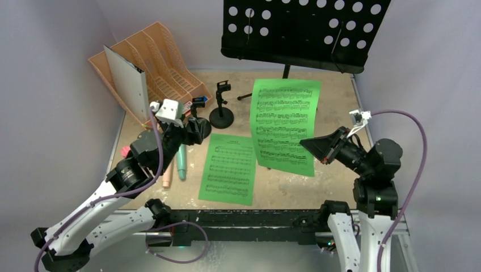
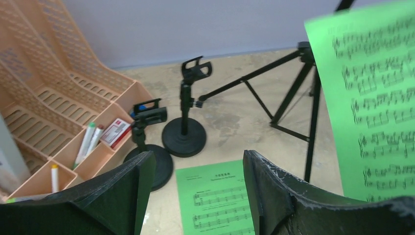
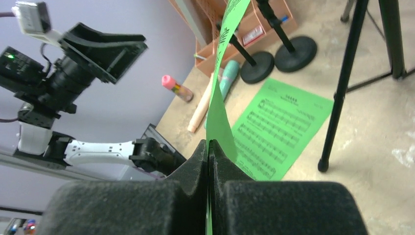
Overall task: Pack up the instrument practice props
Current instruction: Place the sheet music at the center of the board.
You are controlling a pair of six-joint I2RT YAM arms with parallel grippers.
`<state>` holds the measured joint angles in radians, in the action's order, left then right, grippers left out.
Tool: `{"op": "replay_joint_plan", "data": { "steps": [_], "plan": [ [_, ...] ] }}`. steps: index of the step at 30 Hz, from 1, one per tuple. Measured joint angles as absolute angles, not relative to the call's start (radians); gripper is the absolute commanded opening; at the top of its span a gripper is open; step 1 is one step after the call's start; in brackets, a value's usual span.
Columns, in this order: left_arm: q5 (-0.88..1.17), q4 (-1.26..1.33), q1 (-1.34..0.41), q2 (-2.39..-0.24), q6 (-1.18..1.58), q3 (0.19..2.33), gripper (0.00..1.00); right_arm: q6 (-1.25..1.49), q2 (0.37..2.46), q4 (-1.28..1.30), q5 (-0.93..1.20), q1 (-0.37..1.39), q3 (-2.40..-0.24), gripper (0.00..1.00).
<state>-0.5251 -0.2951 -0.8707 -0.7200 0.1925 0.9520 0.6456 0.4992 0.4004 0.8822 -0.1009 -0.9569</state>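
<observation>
Gripper on the right arm (image 3: 209,147) is clamped shut on the edge of one green sheet (image 1: 286,124), lifted off the table. Left gripper (image 2: 195,169): jaws apart, empty, near the two clip poles (image 2: 184,132). Second sheet (image 1: 228,169), teal microphone (image 1: 181,164) and music stand (image 1: 300,28) are not packed. Looks early; most of it is left.

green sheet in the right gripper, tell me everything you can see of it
The green sheet is thin bright paper printed with black music staves on its visible face. It hangs in the air, held up above the table, steeply tilted and slightly bowed, pinched at its right edge, below the middle, by the shut right gripper. Nothing else appears to touch it.
</observation>
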Motion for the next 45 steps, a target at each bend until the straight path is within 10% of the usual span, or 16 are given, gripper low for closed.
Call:
{"op": "replay_joint_plan", "data": {
  "steps": [18, 27, 45],
  "plan": [
    [-0.308, -0.275, -0.526, -0.678, 0.23, 0.87, 0.69, 0.821, 0.615, 0.064, 0.843, 0.037, -0.545, 0.0],
    [-0.32, -0.272, -0.481, -0.636, 0.246, 0.829, 0.69, 0.963, 0.912, -0.294, 0.562, 0.55, -0.552, 0.0],
    [-0.349, -0.27, -0.458, -0.613, 0.251, 0.819, 0.69, 0.973, 1.296, -0.706, 0.223, 0.871, -0.801, 0.0]
  ]
}}
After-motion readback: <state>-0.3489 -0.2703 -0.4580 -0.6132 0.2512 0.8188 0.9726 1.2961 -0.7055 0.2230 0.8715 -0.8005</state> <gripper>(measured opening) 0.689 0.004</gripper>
